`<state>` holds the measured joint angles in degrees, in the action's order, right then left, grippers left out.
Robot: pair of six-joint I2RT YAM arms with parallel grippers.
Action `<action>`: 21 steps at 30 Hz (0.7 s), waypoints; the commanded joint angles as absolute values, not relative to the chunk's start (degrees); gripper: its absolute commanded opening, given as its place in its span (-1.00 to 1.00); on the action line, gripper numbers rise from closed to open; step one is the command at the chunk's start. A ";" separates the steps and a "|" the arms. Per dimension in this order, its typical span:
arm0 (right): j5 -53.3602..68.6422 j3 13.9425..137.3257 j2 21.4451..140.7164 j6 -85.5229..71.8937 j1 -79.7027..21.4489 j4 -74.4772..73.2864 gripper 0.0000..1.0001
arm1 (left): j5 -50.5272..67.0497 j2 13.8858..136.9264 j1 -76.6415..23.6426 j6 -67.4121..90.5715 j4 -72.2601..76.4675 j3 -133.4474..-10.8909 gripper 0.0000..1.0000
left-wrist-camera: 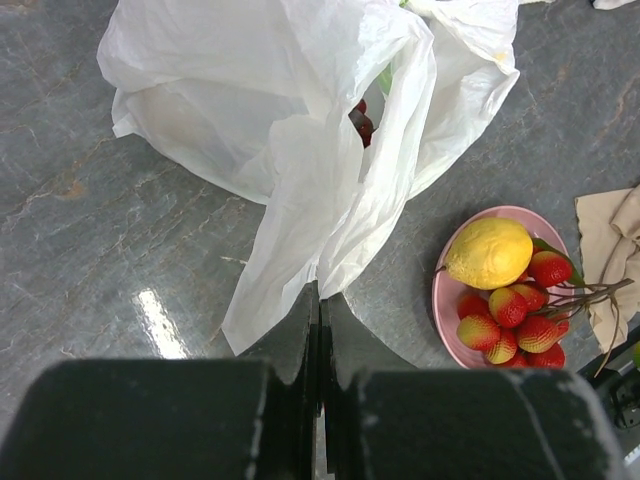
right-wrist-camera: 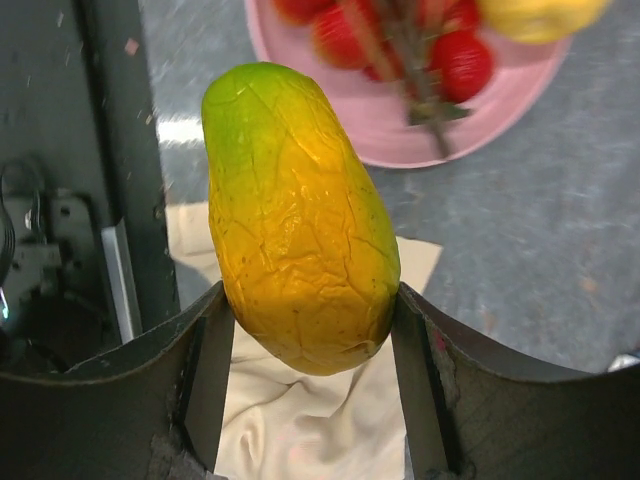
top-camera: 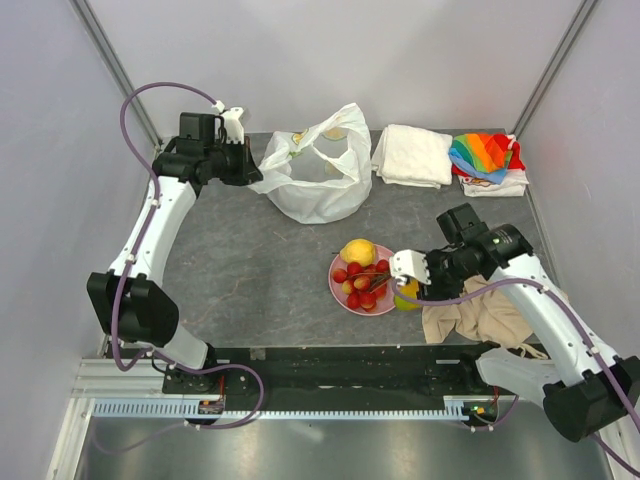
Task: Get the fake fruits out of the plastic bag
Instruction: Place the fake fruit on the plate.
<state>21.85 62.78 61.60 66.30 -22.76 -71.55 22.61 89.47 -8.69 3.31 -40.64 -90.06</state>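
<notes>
The translucent white plastic bag (top-camera: 318,170) stands at the back of the table. My left gripper (top-camera: 256,176) is shut on a fold of its left side; in the left wrist view (left-wrist-camera: 320,300) the jaws pinch the bag (left-wrist-camera: 300,120). A dark fruit (left-wrist-camera: 362,122) shows inside the bag's opening. My right gripper (top-camera: 412,285) is shut on the orange-green mango (right-wrist-camera: 295,210), held just beside the pink plate (top-camera: 340,290) over a beige cloth. The plate holds the yellow lemon (top-camera: 358,250) and the red cherry-like cluster (top-camera: 362,283).
A folded white cloth (top-camera: 412,155) and a rainbow-striped cloth (top-camera: 485,155) lie at the back right. A crumpled beige cloth (top-camera: 485,315) lies under my right arm. A black rail (top-camera: 350,360) runs along the near edge.
</notes>
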 commanded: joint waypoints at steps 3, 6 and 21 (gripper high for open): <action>21.09 56.08 61.34 79.98 -22.76 -72.52 -0.21 | 21.18 86.31 -8.26 0.18 -40.52 -89.56 -0.97; 21.71 55.90 64.76 78.41 -22.85 -69.79 -0.21 | 20.92 86.04 -8.26 0.17 -40.61 -88.95 -0.97; 23.55 58.62 79.36 71.28 -22.76 -62.58 -0.21 | 19.52 87.27 -8.26 -2.20 -41.66 -88.33 -0.97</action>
<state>21.10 56.14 77.58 72.12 -22.76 -64.53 20.95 87.72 -8.69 0.78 -41.56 -88.09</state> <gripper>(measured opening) 0.655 0.032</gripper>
